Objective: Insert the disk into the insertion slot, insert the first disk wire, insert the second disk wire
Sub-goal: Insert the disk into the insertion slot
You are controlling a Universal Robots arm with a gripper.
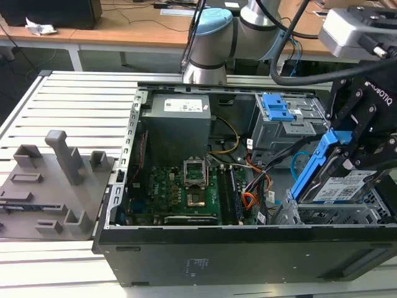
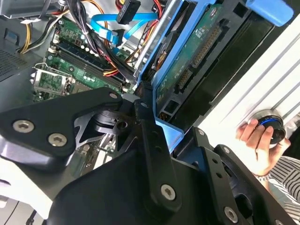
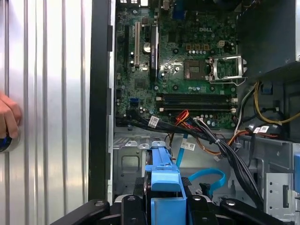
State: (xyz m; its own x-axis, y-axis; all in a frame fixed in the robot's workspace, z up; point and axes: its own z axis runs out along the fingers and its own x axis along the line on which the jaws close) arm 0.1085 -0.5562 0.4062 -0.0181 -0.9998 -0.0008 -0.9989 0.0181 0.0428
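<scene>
Jaws pinch the disk by its blue carrier. In the exterior view you see it tilted, its low end at the mouth of the insertion slot, on the exterior view's right of the computer case, and not yet seated flat.

In the second wrist view the disk's circuit-board side faces you, and the second disk wire loops loose over the motherboard.

In the first wrist view the carrier sits clamped between the jaws, and the first disk wire lies free, apparently unplugged.

You are, I judge, midway through step one, with both wires left to do.
</scene>
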